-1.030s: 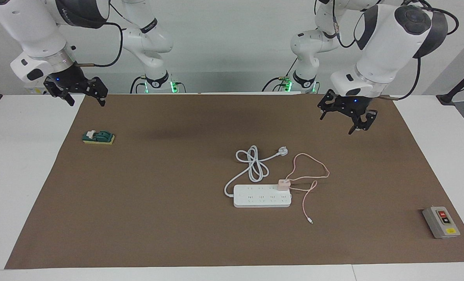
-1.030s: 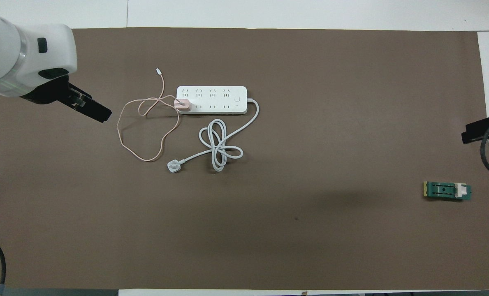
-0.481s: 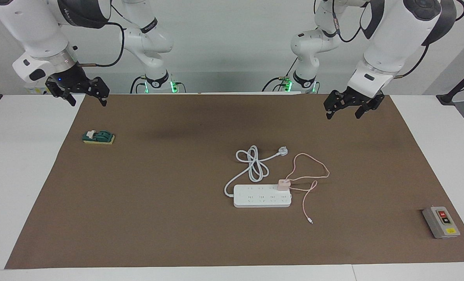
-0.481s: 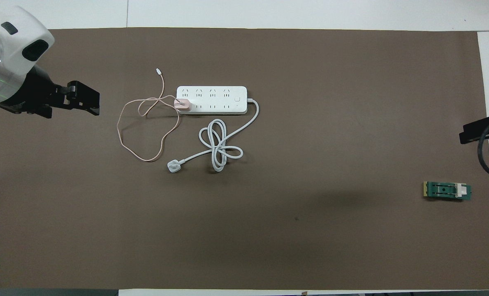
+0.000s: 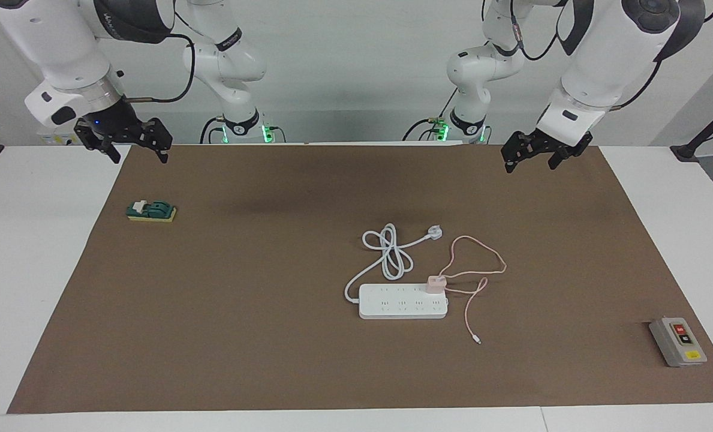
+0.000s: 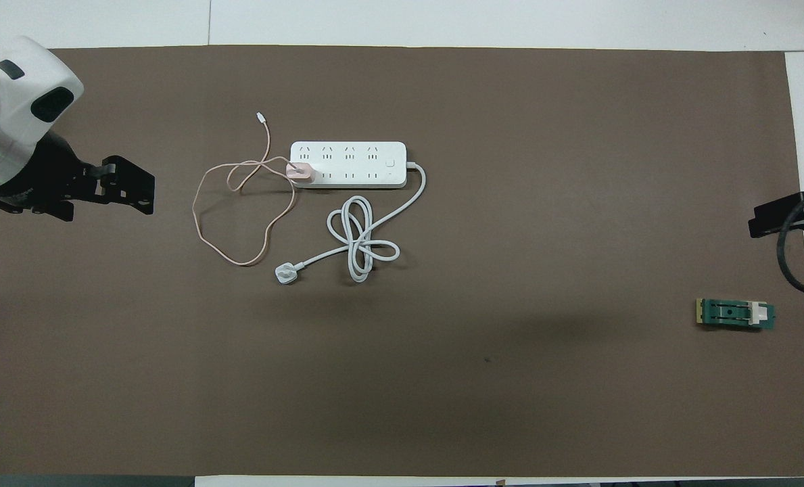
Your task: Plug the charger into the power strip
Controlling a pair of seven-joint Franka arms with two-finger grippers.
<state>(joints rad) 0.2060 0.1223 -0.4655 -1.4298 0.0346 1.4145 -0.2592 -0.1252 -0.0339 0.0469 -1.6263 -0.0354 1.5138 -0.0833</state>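
Observation:
The white power strip (image 5: 401, 303) (image 6: 347, 164) lies flat on the brown mat. The pale pink charger (image 5: 436, 284) (image 6: 300, 171) stands upright on the strip's end toward the left arm, seated in a socket. Its thin pink cable (image 5: 482, 264) (image 6: 239, 203) loops loosely on the mat beside the strip. My left gripper (image 5: 530, 165) (image 6: 146, 195) hangs open and empty above the mat's edge near the left arm's base, well away from the charger. My right gripper (image 5: 140, 157) (image 6: 757, 226) hangs open and empty over the mat's corner at the right arm's end.
The strip's thick white cord coils nearer the robots and ends in a white three-pin plug (image 5: 434, 231) (image 6: 285, 273). A grey box with red and black buttons (image 5: 678, 342) sits at the left arm's end. A green and yellow block (image 5: 151, 211) (image 6: 735, 314) lies below the right gripper.
My left gripper has risen, turned and drawn back from over the mat toward its base. The right gripper has shifted slightly. Charger and strip have not moved.

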